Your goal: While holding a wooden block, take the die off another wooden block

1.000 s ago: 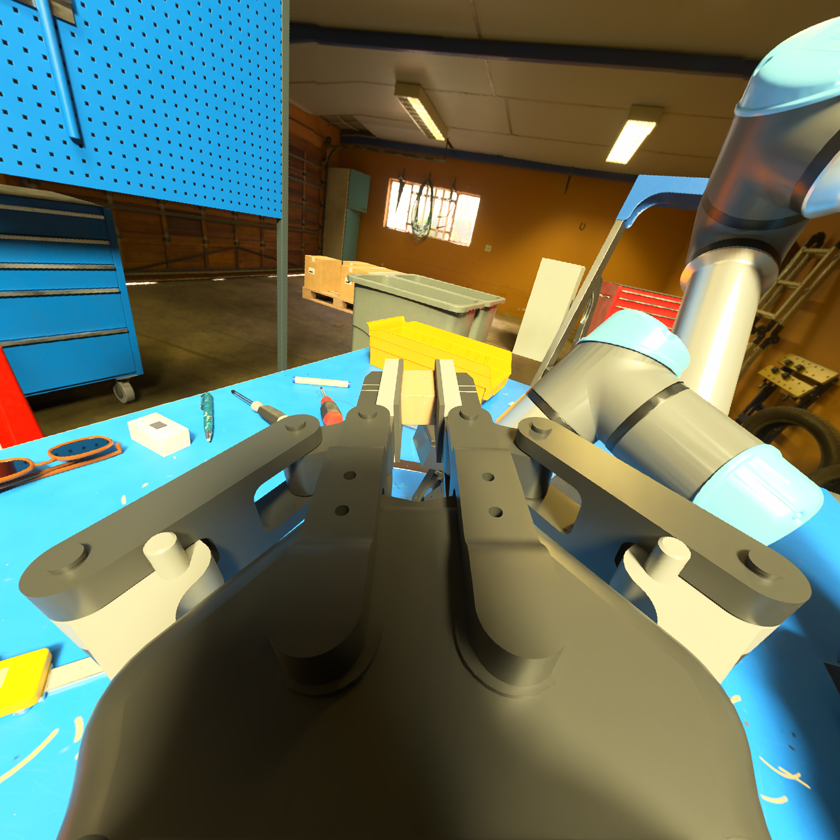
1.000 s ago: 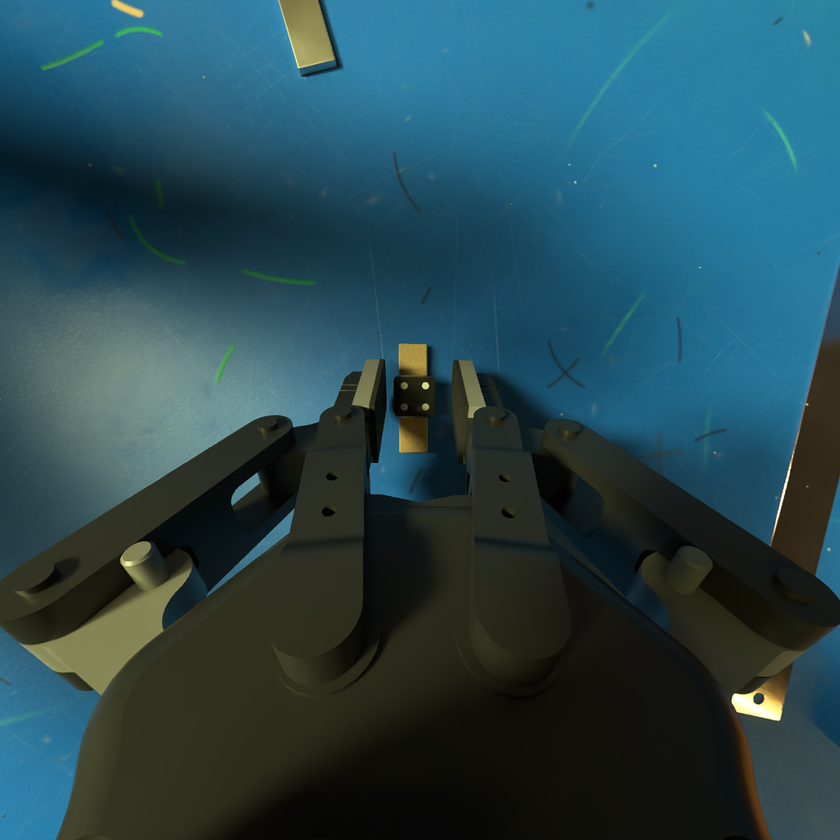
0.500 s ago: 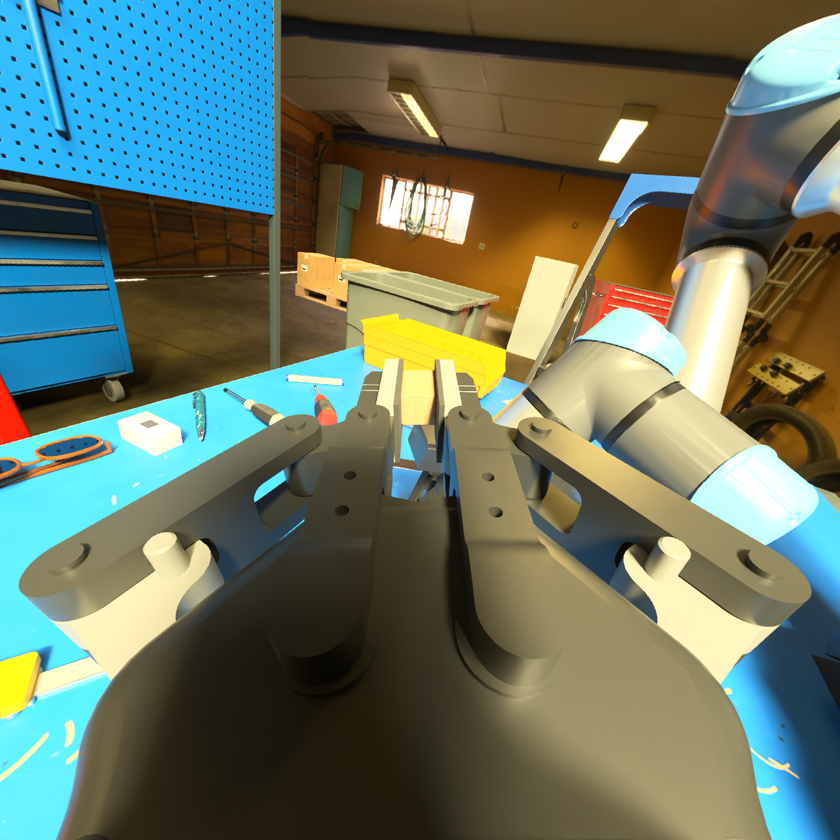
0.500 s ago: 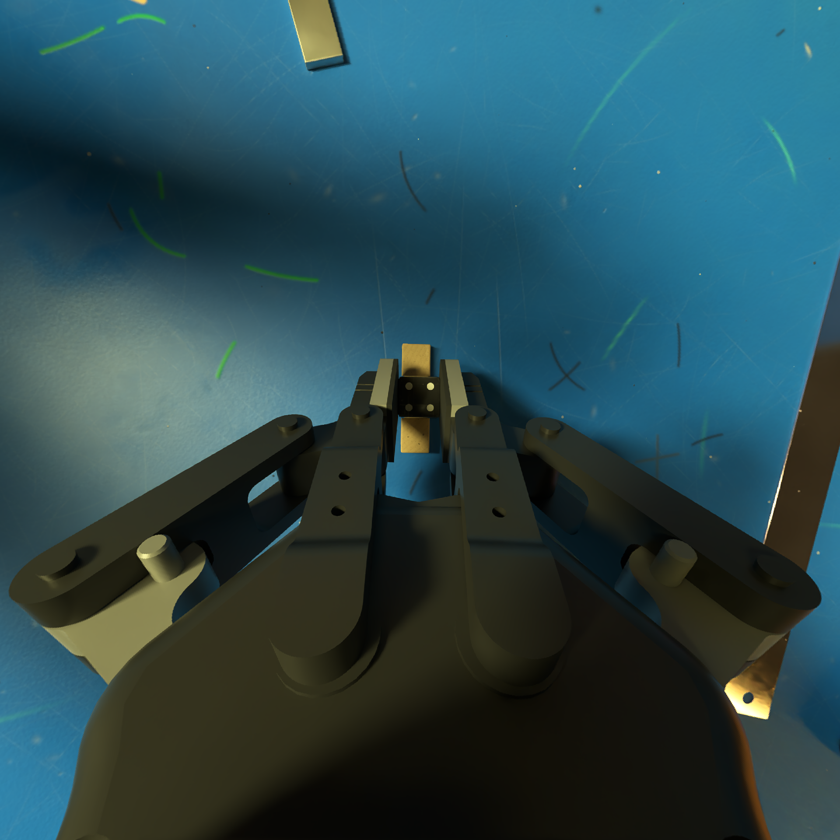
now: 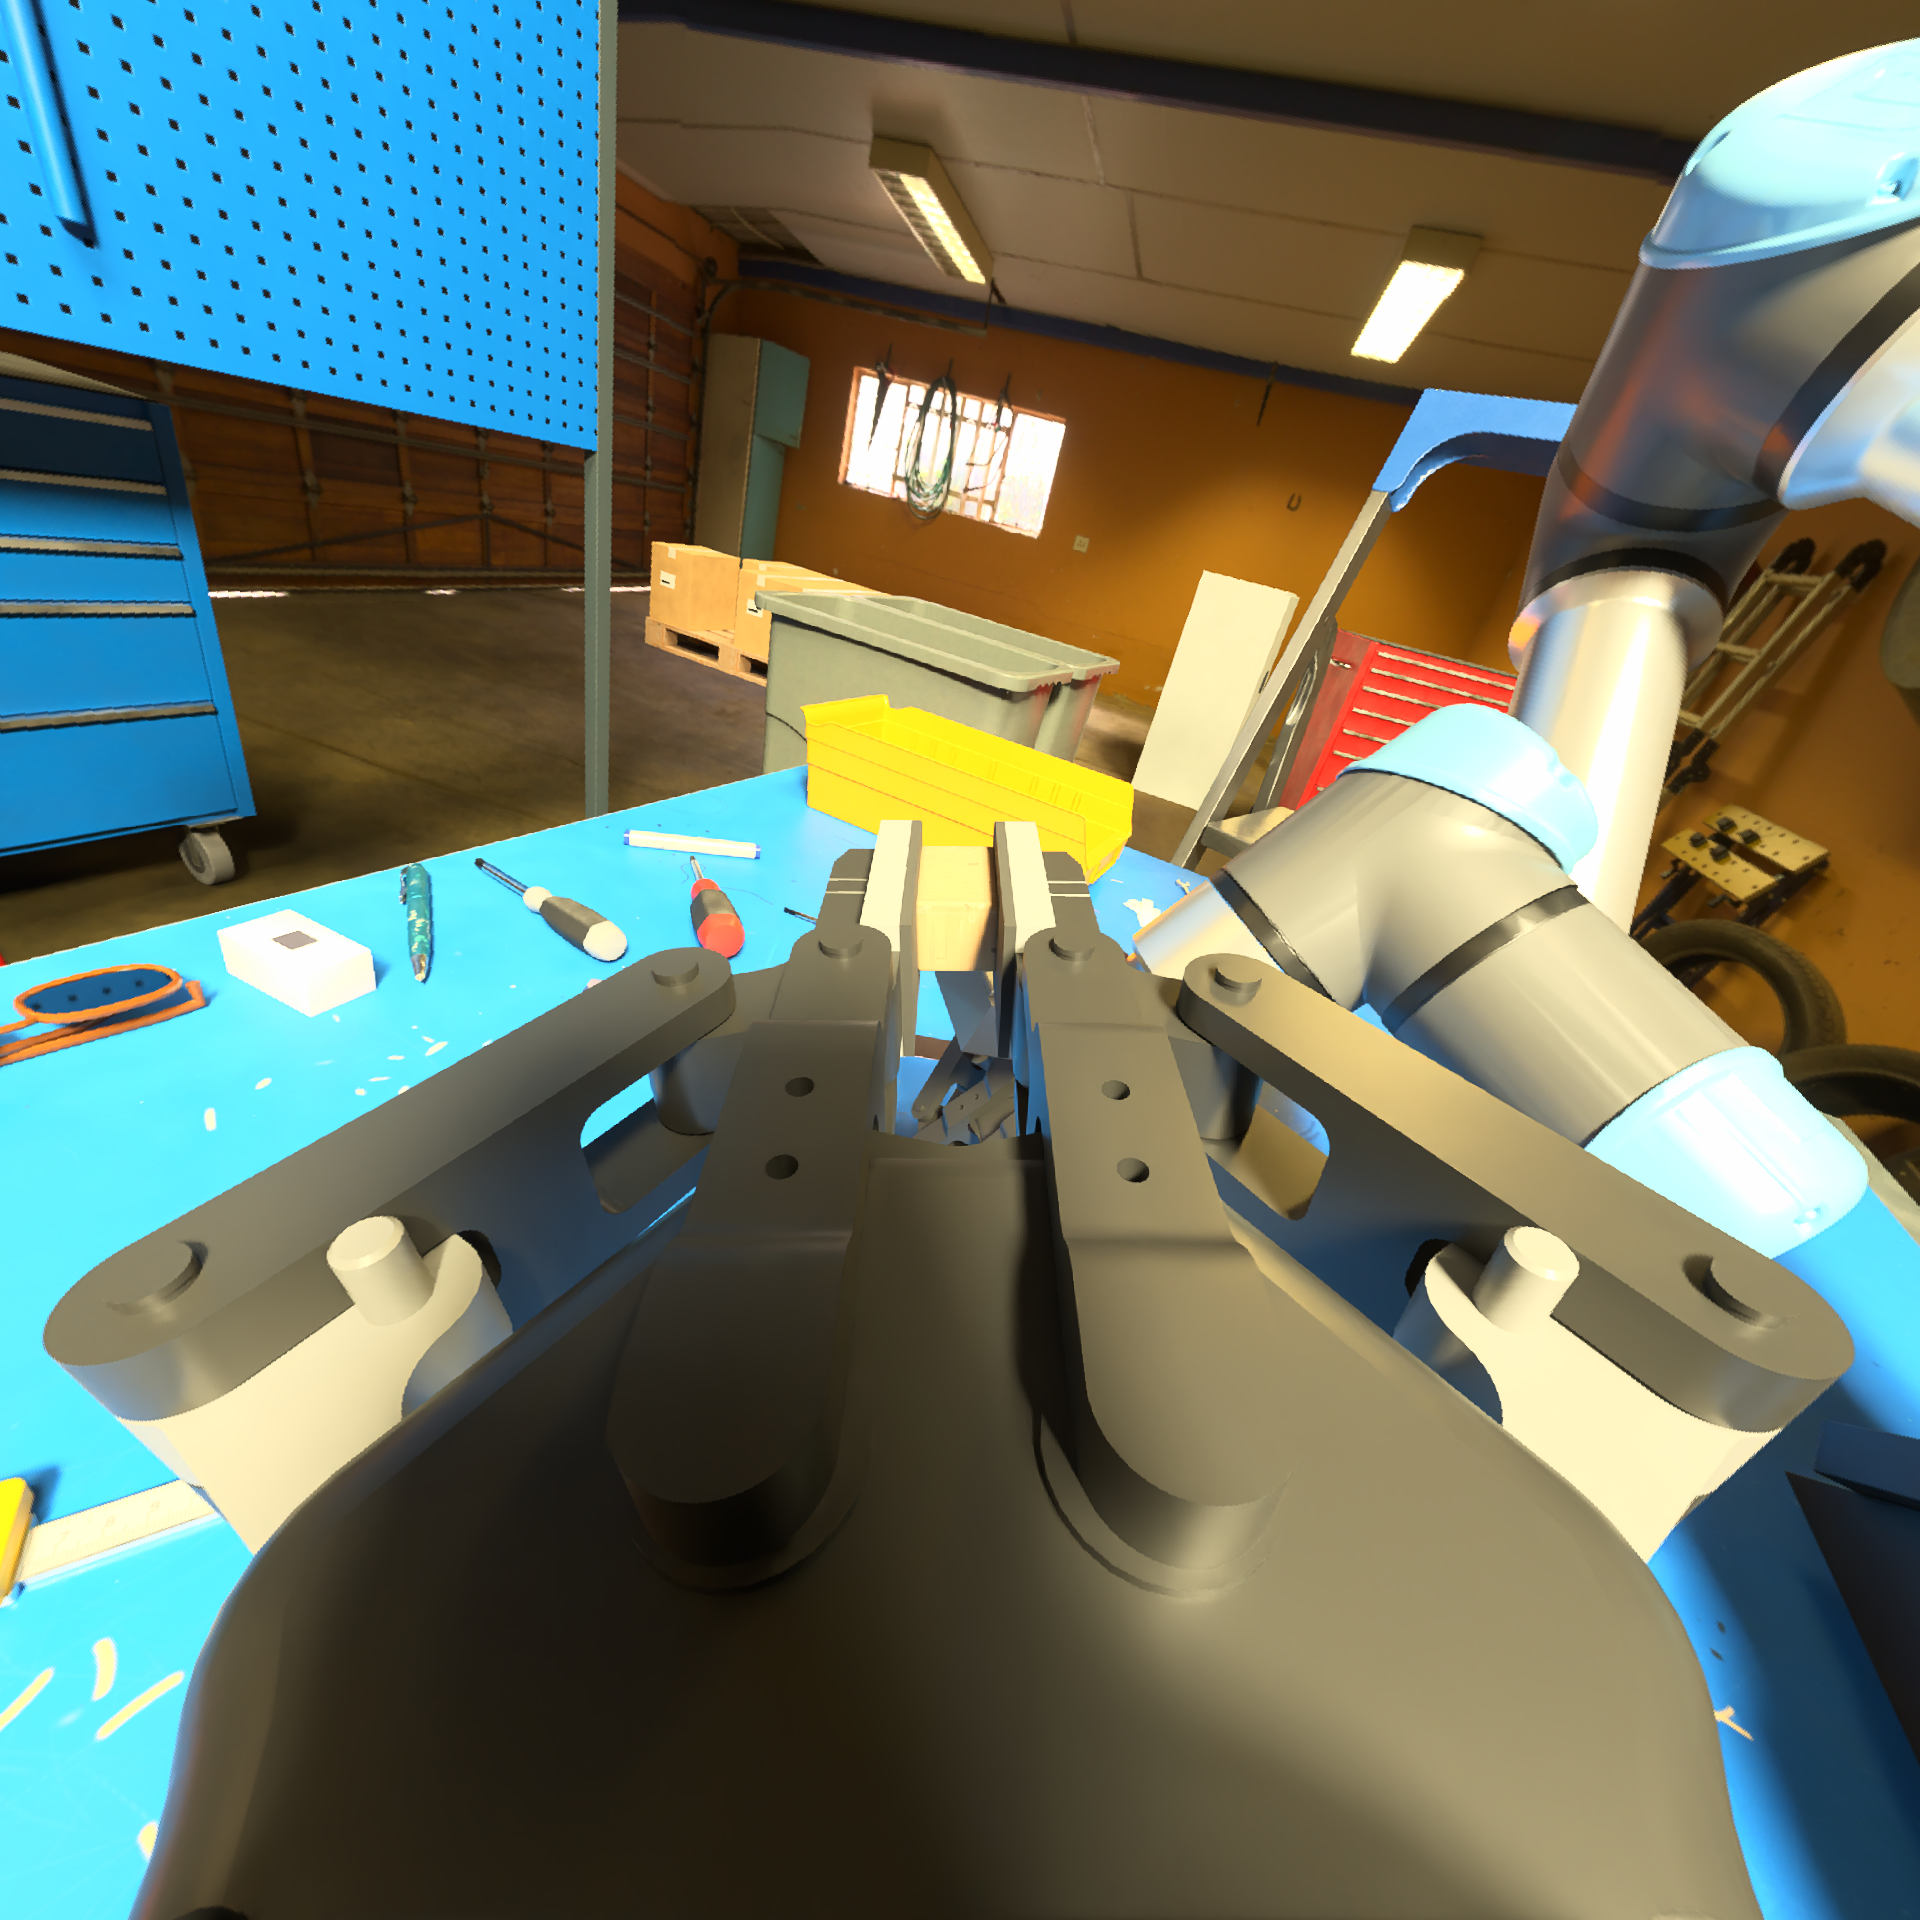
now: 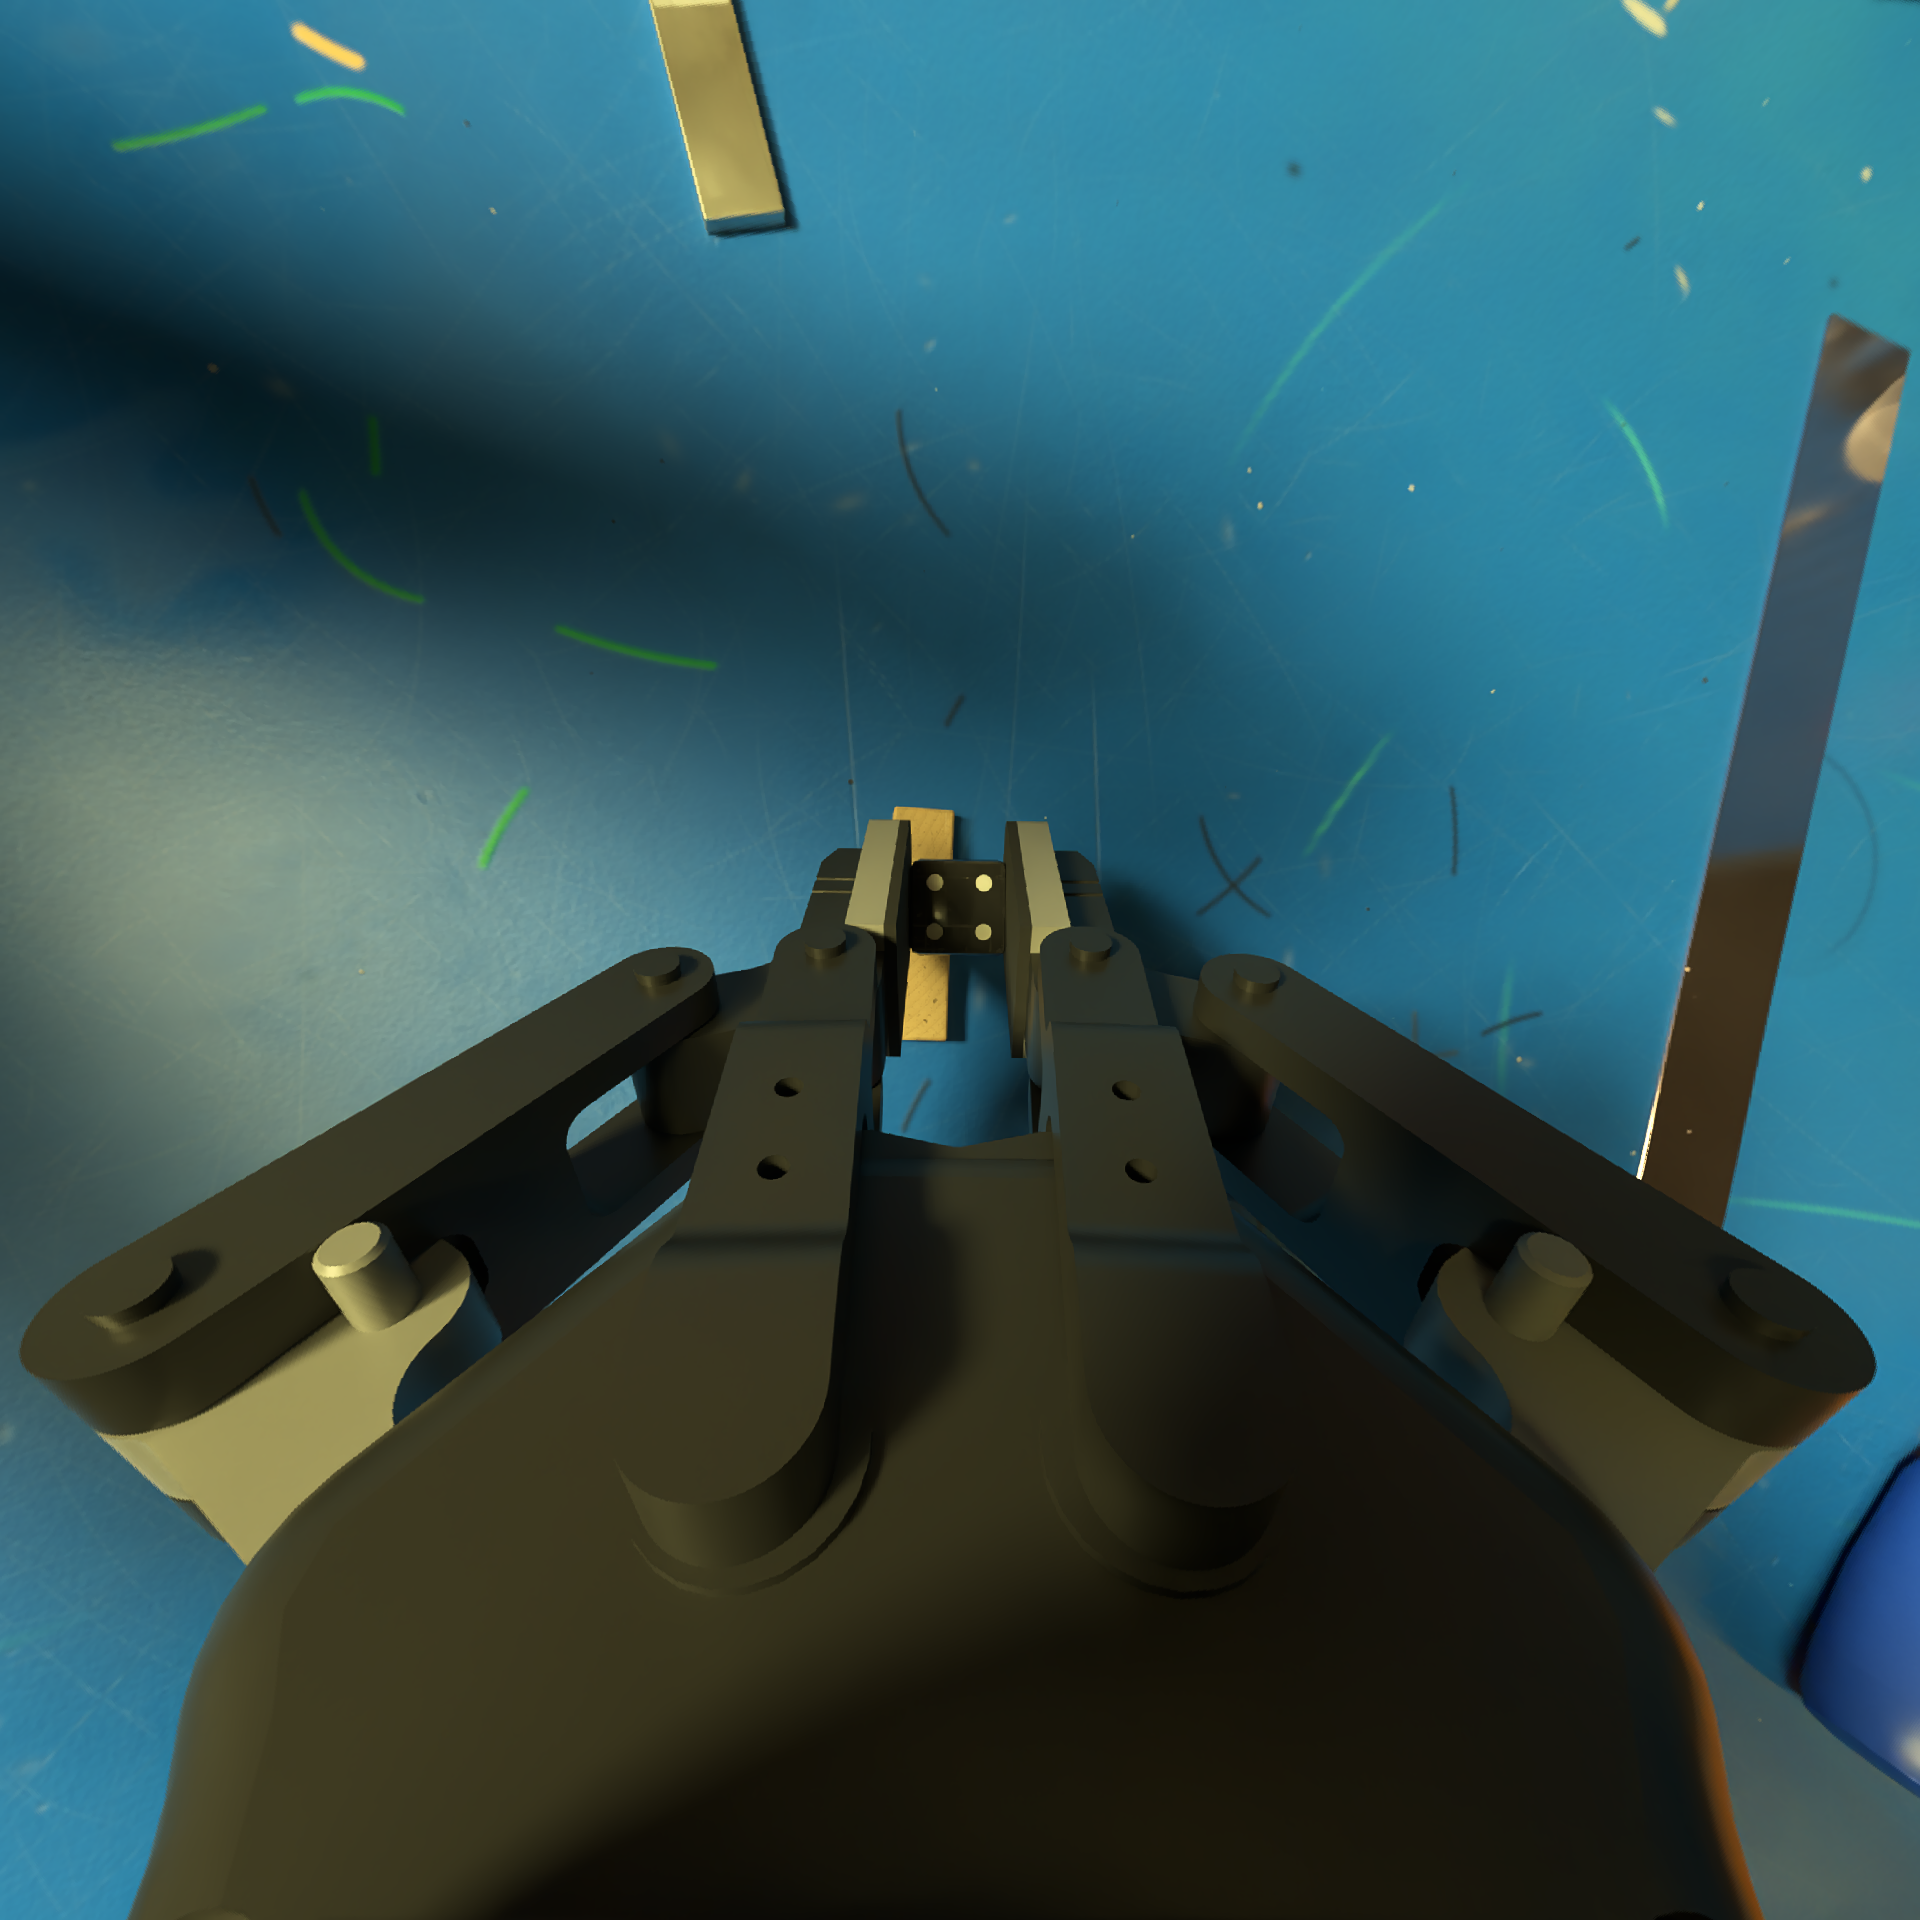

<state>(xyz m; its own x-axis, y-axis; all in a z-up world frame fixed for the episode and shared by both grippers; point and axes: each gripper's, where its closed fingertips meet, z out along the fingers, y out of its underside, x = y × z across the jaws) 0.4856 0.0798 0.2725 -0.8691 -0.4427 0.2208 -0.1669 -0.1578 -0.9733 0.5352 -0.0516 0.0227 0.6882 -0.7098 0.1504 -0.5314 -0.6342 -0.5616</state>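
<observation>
My left gripper (image 5: 956,883) is shut on a light wooden block (image 5: 954,914) and holds it above the blue table (image 5: 208,1122). In the right wrist view, my right gripper (image 6: 958,883) is shut on a small black die (image 6: 958,906) with pale pips. It holds the die above the table. A second wooden block (image 6: 925,1003) lies flat on the table below, showing just left of the die. Its middle is hidden behind the die and the left finger.
The right arm (image 5: 1455,935) fills the right side of the left wrist view. On the table are a yellow bin (image 5: 966,774), two screwdrivers (image 5: 566,920), a pen (image 5: 416,914) and a white box (image 5: 296,956). Below the right gripper are a flat tan strip (image 6: 727,114) and a metal ruler (image 6: 1766,779).
My right gripper closed on the die, then rose with it. The block on the table now sits lower and to the left of the die. The left gripper still holds its block.
</observation>
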